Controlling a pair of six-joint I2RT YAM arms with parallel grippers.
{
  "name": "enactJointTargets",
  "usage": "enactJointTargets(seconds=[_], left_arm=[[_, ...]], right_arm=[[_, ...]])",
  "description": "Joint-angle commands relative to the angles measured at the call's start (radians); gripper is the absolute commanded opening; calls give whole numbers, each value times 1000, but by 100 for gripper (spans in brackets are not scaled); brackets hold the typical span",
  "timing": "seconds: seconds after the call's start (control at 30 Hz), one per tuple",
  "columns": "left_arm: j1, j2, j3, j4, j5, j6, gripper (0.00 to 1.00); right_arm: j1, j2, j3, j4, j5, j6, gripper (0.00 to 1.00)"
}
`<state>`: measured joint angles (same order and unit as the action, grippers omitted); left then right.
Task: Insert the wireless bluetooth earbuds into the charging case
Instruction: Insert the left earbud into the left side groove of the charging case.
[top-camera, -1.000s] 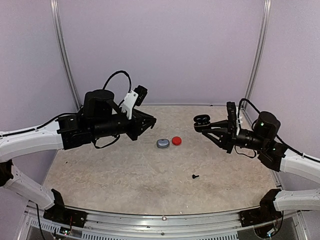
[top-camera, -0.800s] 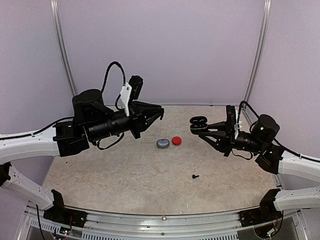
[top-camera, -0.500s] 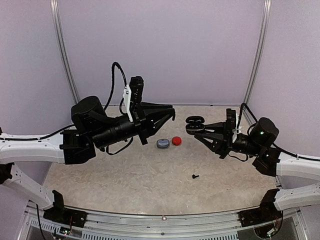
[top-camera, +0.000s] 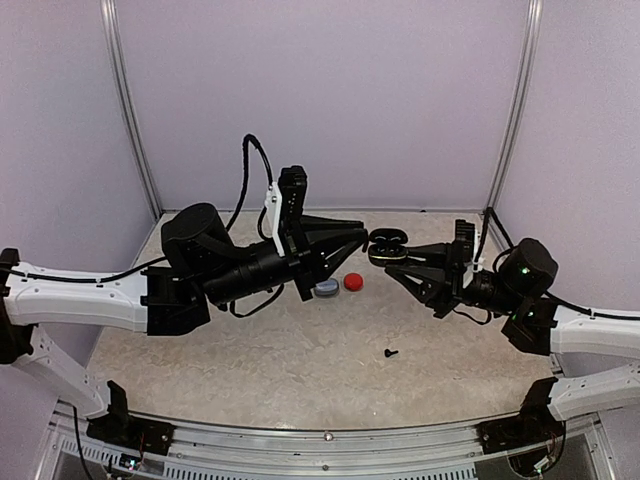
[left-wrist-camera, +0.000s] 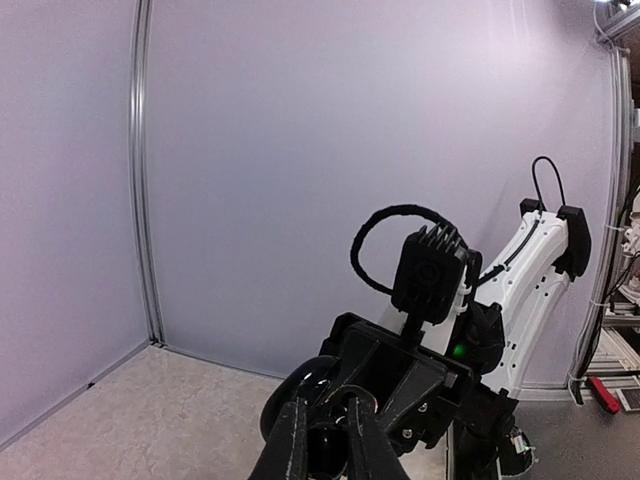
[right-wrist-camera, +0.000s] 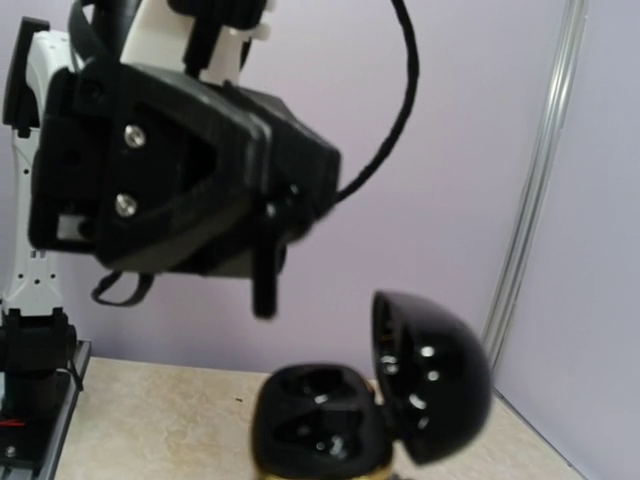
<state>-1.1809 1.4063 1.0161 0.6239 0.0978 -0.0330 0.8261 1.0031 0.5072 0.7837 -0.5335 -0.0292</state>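
Left fingers (left-wrist-camera: 290, 440) narrow, pinching black stemmed earbud (right-wrist-camera: 264, 290), close above open glossy black charging case (right-wrist-camera: 310, 415), gripped by right fingers (top-camera: 425, 251)

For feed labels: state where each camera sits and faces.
Top external: above, behind the bases, looking down at the table; left gripper, right gripper holding the black case.
Left wrist: looks past its own fingers at the right arm.
Right wrist: looks over the case at the left gripper.
Shared by top and right wrist: the case.
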Motion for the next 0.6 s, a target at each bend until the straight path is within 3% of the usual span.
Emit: enactJointTargets(seconds=[0.0,0.57], left_arm=[[-8,20,30,40,11,23,10],[-9,52,50,31,5,60,10]], right_arm=[[20,9,-5,48,10,5,0],[39,17,-5,109,-5,61,0]])
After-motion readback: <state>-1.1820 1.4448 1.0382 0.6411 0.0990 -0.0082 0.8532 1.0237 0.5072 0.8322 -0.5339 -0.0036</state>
